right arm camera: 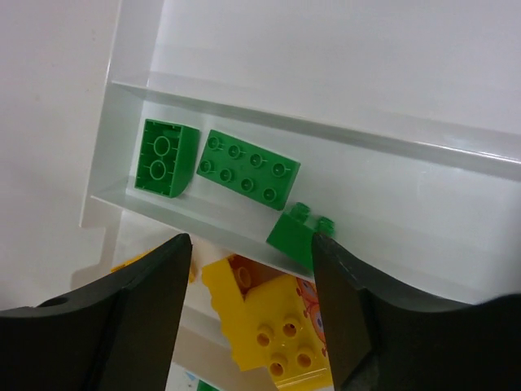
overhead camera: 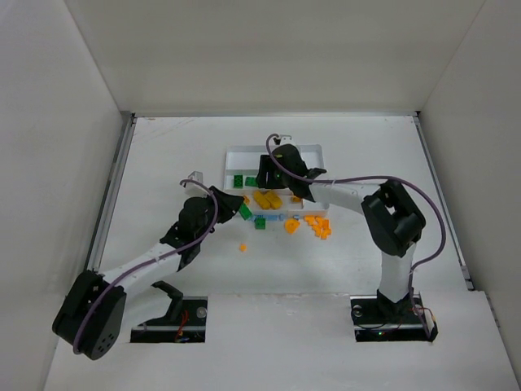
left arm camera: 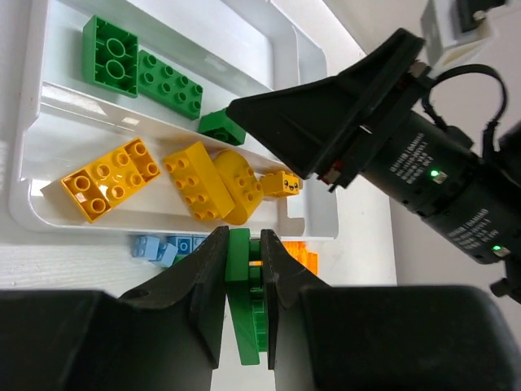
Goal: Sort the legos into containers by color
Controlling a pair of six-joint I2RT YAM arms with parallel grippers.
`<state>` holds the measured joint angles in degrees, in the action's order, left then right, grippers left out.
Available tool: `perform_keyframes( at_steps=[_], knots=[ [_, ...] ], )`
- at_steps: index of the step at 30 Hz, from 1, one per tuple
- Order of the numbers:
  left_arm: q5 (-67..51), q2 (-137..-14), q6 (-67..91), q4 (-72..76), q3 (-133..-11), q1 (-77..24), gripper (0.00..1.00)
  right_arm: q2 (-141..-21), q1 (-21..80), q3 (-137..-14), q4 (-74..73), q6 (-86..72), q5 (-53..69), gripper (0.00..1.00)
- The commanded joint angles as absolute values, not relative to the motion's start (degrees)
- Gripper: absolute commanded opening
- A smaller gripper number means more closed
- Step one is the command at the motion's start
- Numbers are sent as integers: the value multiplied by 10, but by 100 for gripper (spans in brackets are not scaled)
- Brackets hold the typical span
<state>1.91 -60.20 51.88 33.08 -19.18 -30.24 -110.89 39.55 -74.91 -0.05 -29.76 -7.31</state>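
Currently your green brick point(left arm camera: 242, 326) sits pinched in the left gripper point(left arm camera: 242, 248), just outside the tray point(left arm camera: 303, 81) by its yellow section, while your right gripper point(right arm camera: 252, 244) hangs wide open over the green section.

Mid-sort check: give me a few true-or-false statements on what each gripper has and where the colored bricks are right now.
1. The left gripper is shut on a green brick. True.
2. The right gripper holds a yellow brick. False: it is open and empty above the tray.
3. Green and yellow pieces share one section. False: the green bricks and the yellow bricks lie in neighbouring sections, a wall between them.
4. Orange bricks lie on the table, outside the tray. True.
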Motion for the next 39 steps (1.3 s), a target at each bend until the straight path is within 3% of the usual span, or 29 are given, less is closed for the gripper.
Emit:
perform_keyframes(
  at_steps=[1, 4, 6, 8, 10, 12, 20, 32, 36, 39],
  knots=[
    [32, -613, 504, 356, -229, -299, 13, -1056, 393, -743, 30, -289, -80, 69],
    [47, -634, 496, 357, -252, -301, 13, -1001, 386, -691, 47, -288, -84, 68],
    [54, -656, 488, 357, -272, -304, 13, -953, 385, -633, 73, -289, -95, 62],
    [68, -682, 480, 362, -293, -308, 13, -913, 385, -583, 97, -292, -105, 50],
    [90, -714, 472, 371, -313, -312, 13, -868, 385, -532, 112, -295, -112, 32],
    [112, -748, 468, 376, -333, -312, 13, -835, 385, -498, 116, -299, -116, 26],
    [179, -878, 499, 393, -404, -286, 13, -780, 382, -410, 161, -310, -110, 28],
    [295, -997, 621, 425, -450, -289, 13, -765, 385, -410, 166, -304, -101, 30],
    [317, -1008, 641, 435, -449, -296, 16, -771, 392, -414, 166, -304, -95, 30],
    [332, -1005, 635, 448, -444, -304, 25, -772, 396, -414, 169, -304, -93, 30]
  ],
)
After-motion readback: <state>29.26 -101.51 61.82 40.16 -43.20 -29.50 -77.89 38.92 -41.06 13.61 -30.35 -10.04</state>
